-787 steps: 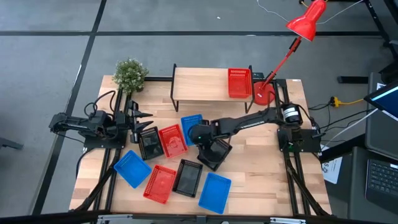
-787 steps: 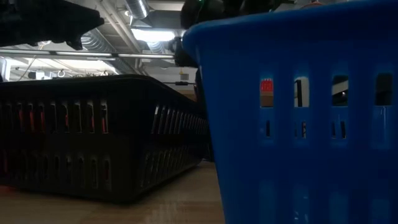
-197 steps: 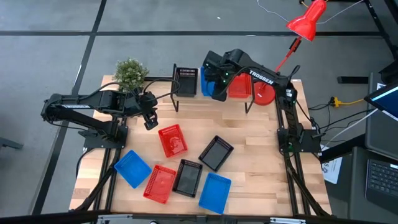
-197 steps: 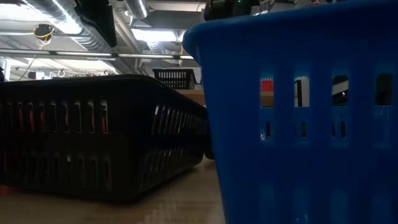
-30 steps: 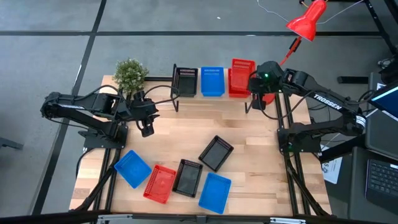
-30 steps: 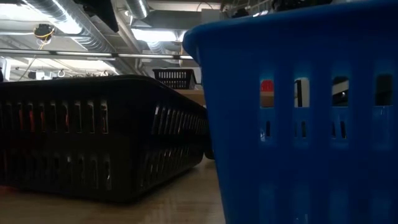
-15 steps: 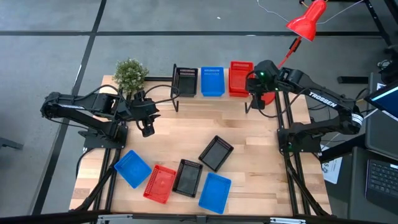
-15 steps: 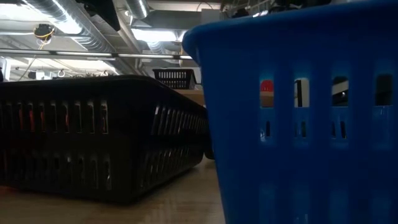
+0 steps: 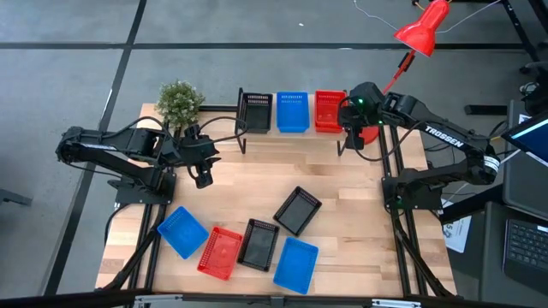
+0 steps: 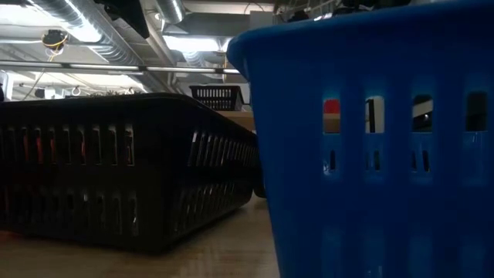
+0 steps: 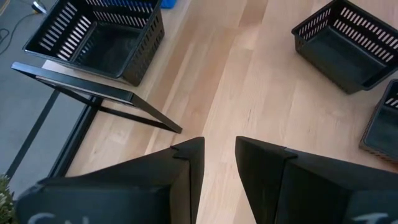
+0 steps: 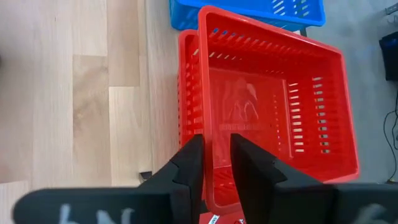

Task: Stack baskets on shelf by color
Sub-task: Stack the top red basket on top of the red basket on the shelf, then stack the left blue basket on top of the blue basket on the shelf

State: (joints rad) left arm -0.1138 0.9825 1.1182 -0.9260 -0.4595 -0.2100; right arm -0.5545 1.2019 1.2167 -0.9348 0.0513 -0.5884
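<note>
The shelf [image 9: 295, 130] at the table's far edge carries a black basket [image 9: 255, 111], a blue basket [image 9: 292, 111] and a red basket [image 9: 330, 111]. That red one [image 12: 273, 106] sits nested in a second red basket [image 12: 186, 87]. My right gripper [image 12: 217, 162] stands at its near right corner, open a little, with the near wall between the fingers. My left gripper [image 11: 219, 155] hangs open over bare table at the left, holding nothing. Loose on the table lie two blue baskets [image 9: 181, 231] [image 9: 296, 263], one red [image 9: 220, 251] and two black [image 9: 259, 243] [image 9: 297, 210]. My right gripper has the upper red basket's near wall [image 12: 212, 134], close to its right corner, between its two fingers, which come from above and point down. Whether a finger touches the wall I cannot tell. The basket rests level in the red one below it.
A potted plant [image 9: 180, 103] stands at the far left corner. A red desk lamp has its base [image 9: 366, 128] right beside the shelf and my right arm. In the low view a blue basket [image 10: 370, 154] and a black one [image 10: 116, 177] fill the foreground.
My right gripper has gone down and slightly toward the table's left with the red basket. The basket has come down level onto the red one on the shelf.
</note>
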